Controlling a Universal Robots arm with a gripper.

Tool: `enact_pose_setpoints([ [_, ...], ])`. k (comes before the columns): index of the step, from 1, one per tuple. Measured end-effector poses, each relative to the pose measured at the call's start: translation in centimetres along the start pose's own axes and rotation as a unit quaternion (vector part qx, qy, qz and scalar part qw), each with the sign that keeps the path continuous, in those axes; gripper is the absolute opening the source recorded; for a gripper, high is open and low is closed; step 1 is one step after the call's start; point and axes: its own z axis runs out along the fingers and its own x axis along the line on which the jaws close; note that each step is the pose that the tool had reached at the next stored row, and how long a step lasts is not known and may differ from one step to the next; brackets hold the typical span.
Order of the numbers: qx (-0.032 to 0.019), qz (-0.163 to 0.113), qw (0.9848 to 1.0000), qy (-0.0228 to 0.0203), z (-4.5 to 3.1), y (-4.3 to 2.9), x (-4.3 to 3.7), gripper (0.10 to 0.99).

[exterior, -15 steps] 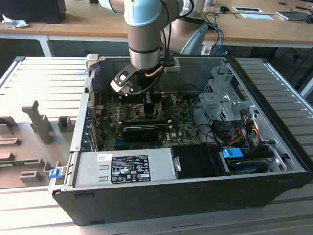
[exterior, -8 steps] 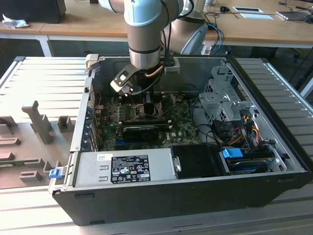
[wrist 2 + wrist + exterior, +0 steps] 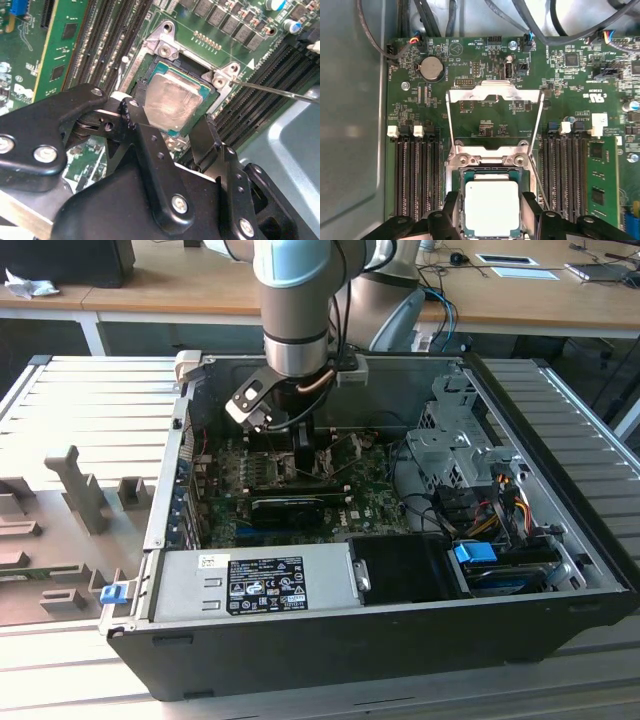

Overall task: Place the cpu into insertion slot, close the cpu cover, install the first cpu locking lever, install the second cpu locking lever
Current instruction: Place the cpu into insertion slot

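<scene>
The cpu [image 3: 491, 212] is seen lying within the insertion slot [image 3: 491, 171] of the green motherboard [image 3: 485, 55], inside the computer case [image 3: 400, 640]. The claw [image 3: 491, 200] is positioned directly over the chip; it is not gripped. The cpu cover [image 3: 493, 92] is swung up, away from the socket.

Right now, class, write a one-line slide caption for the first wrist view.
The gripper straddles the cpu at the insertion slot; the cpu cover is open.

Open cpu cover [image 3: 493, 92] beside insertion slot [image 3: 491, 171]
</scene>
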Motion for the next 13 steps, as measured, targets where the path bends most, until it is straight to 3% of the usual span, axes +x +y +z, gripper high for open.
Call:
enact_pose_setpoints([
  [2,0.0,0.0,1.0,0.0,-0.23,0.02,0.01,0.592],
  [3,0.0,0.0,1.0,0.0,-0.32,0.03,0.01,0.463],
  [6,0.0,0.0,1.0,-0.0003,-0.51,0.05,0.01,0.404],
  [7,0.0,0.0,1.0,-0.0006,-0.58,0.06,0.01,0.341],
  [8,0.0001,0.0,1.0,-0.0009,-0.66,0.06,0.01,0.224],
  [10,0.0001,0.0,1.0,-0.0011,-0.93,0.09,0.01,0.106],
  [13,0.0001,0.0,1.0,-0.0011,-1.16,0.11,0.02,0.106],
])
